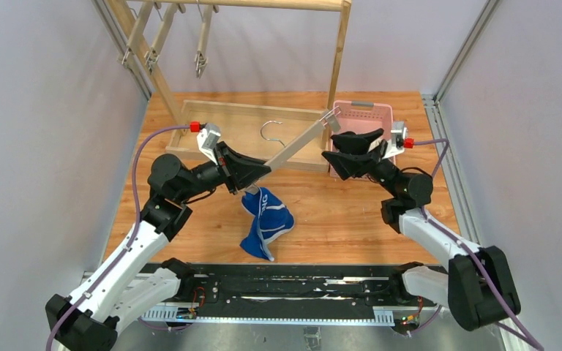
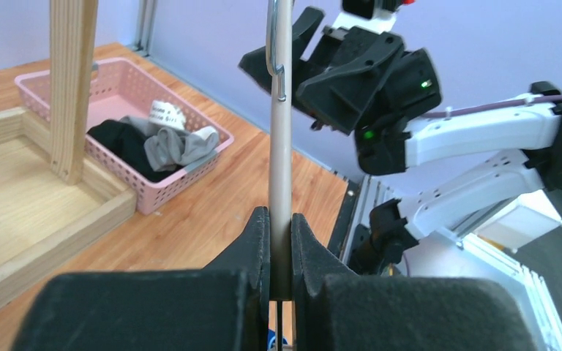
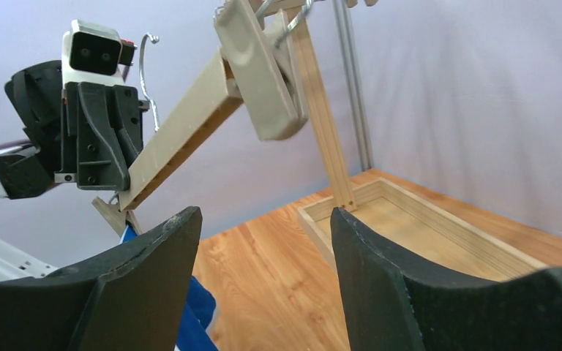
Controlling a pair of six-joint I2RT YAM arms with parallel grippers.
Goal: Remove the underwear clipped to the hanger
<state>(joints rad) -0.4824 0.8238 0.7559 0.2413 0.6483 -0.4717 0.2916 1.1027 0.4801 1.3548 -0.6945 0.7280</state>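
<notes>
1. The blue briefs carry white capital letters on the cloth just under the top edge. From above they look something like "ING", but they sit at a slant and are too small for me to be sure of them.
2. In the pink basket a white band lies curled against the grey briefs. Small dark print runs along it in what seem to be two short lines. The left wrist view shows it blurred, and I cannot make out a single word.
3. From where I stand, no other lettering, number or label can be read in any view.
</notes>
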